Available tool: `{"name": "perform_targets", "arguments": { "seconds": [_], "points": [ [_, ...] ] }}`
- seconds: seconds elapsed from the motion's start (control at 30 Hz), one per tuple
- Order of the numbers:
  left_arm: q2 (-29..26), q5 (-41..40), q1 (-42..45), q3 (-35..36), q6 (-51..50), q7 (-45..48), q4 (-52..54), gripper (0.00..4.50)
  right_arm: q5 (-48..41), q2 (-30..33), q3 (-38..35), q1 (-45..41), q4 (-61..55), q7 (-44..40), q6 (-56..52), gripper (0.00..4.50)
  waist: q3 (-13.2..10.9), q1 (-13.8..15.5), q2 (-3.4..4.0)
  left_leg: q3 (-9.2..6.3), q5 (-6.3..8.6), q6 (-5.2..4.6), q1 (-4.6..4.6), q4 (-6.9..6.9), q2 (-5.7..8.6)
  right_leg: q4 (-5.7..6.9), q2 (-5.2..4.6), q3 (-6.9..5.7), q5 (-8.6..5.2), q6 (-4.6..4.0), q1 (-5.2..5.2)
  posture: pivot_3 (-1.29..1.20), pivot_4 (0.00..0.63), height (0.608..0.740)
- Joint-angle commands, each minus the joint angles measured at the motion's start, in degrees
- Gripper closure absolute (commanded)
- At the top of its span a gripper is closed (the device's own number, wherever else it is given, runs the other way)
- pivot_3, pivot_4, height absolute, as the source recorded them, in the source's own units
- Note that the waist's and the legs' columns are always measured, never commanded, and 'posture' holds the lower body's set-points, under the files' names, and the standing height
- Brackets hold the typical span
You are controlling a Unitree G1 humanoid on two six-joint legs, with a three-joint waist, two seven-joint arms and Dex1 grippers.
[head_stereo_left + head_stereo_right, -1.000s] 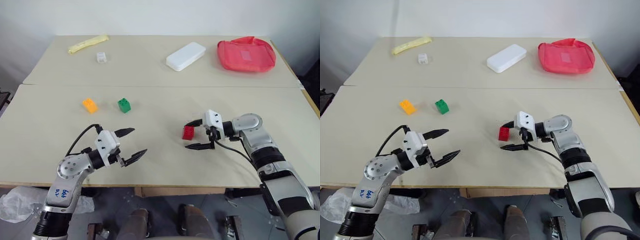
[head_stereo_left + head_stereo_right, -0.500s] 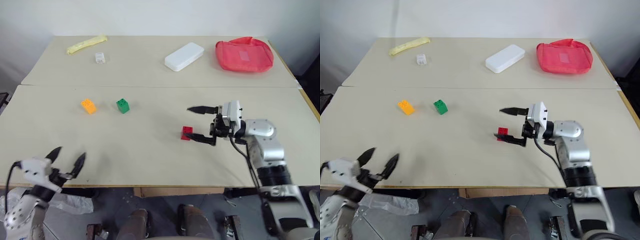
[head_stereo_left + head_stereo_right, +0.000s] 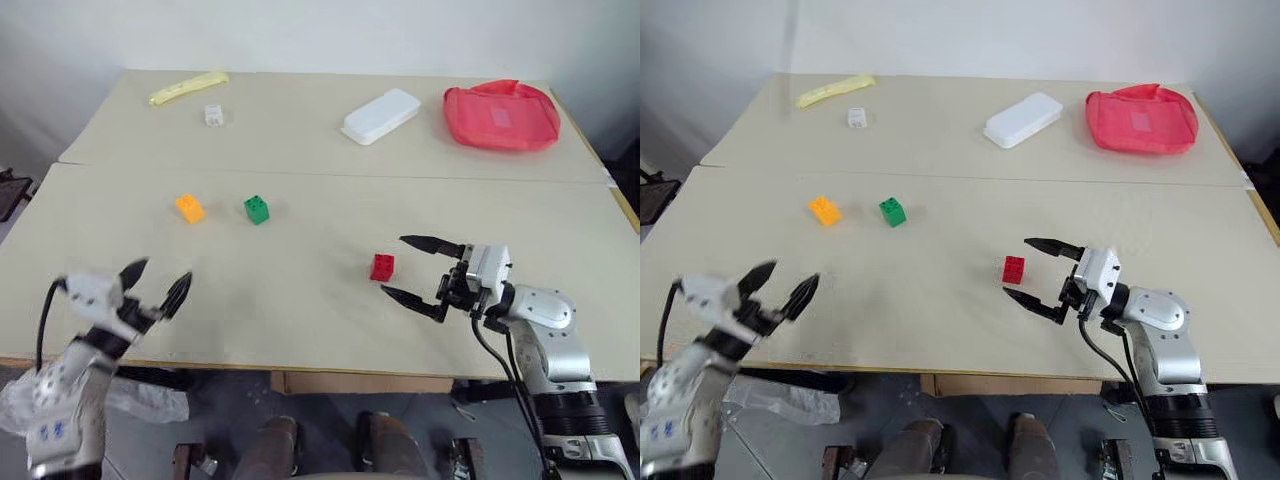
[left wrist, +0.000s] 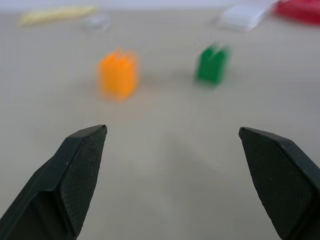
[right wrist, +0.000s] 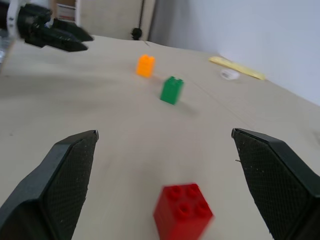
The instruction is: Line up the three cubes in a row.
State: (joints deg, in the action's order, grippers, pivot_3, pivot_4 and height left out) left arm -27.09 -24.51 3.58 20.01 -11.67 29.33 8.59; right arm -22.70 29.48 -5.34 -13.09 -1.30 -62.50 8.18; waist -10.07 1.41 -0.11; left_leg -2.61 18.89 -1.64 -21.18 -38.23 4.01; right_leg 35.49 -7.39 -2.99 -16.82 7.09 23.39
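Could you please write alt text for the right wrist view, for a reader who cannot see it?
The open right pincer faces a red cube lying free on the table between its fingers. Farther off stand a green cube and an orange cube.

Orange cube (image 3: pixel 190 207) beside green cube (image 3: pixel 256 208); red cube (image 3: pixel 382 266) apart.

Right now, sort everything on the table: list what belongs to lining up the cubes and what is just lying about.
Belongs to the job:
- orange cube
- green cube
- red cube

Just lying about:
- small white block
- white rectangular box
- red mesh pouch
- yellow wrapped strip
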Motion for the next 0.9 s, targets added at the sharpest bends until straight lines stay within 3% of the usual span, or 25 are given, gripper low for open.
{"name": "perform_targets", "arguments": {
  "seconds": [0.03, 0.23, 0.53, 0.63, 0.9],
  "points": [
    [-0.6, 3.2, 8.5, -5.7, -4.1, -1.5, -3.0, 0.00, 0.5, 0.2, -0.6, 0.4, -2.3, 2.2, 1.0, 0.01, 0.0, -0.3, 0.00, 0.03, 0.00, 0.00, -0.02, -0.01, 0.01, 0.06, 0.09, -0.01, 0.00, 0.00, 0.04, 0.00, 0.150, 0.740],
    [2.6, 9.3, 28.8, -11.8, -1.4, -3.4, -24.2, 0.00, 0.8, 0.7, 0.0, 5.1, -7.6, 4.9, -0.1, 0.01, 0.0, -0.5, -0.01, 0.25, -0.01, 0.01, 0.00, -0.03, -0.07, 0.10, 0.43, -0.21, 0.00, 0.01, 0.11, 0.00, 0.150, 0.740],
    [4.5, 14.8, 38.3, -16.0, 2.1, -1.6, -42.0, 0.00, 1.1, 1.7, -1.1, 9.7, -12.6, 9.4, -1.9, 0.01, 0.0, 0.0, -0.02, 0.25, -0.01, 0.01, -0.03, -0.11, -0.11, 0.07, 0.45, -0.28, 0.00, 0.02, 0.10, 0.00, 0.150, 0.740],
    [5.2, 13.7, 39.8, -15.3, 2.2, 0.2, -45.6, 0.64, 1.0, 1.9, -1.4, 11.0, -14.1, 10.7, -2.5, 0.00, 0.0, 0.0, -0.04, 0.24, -0.01, 0.01, -0.05, -0.16, -0.09, 0.08, 0.45, -0.28, 0.01, 0.03, 0.09, 0.00, 0.150, 0.740],
    [5.6, 11.6, 40.3, -14.7, 7.1, 9.0, -47.3, 3.03, 1.0, 2.1, -1.0, 11.1, -14.1, 12.2, -2.6, 0.00, 0.0, 0.0, -0.07, 0.23, -0.01, 0.01, -0.08, -0.21, -0.10, 0.10, 0.45, -0.30, 0.02, 0.04, 0.09, 0.00, 0.150, 0.740]
  ]
}}
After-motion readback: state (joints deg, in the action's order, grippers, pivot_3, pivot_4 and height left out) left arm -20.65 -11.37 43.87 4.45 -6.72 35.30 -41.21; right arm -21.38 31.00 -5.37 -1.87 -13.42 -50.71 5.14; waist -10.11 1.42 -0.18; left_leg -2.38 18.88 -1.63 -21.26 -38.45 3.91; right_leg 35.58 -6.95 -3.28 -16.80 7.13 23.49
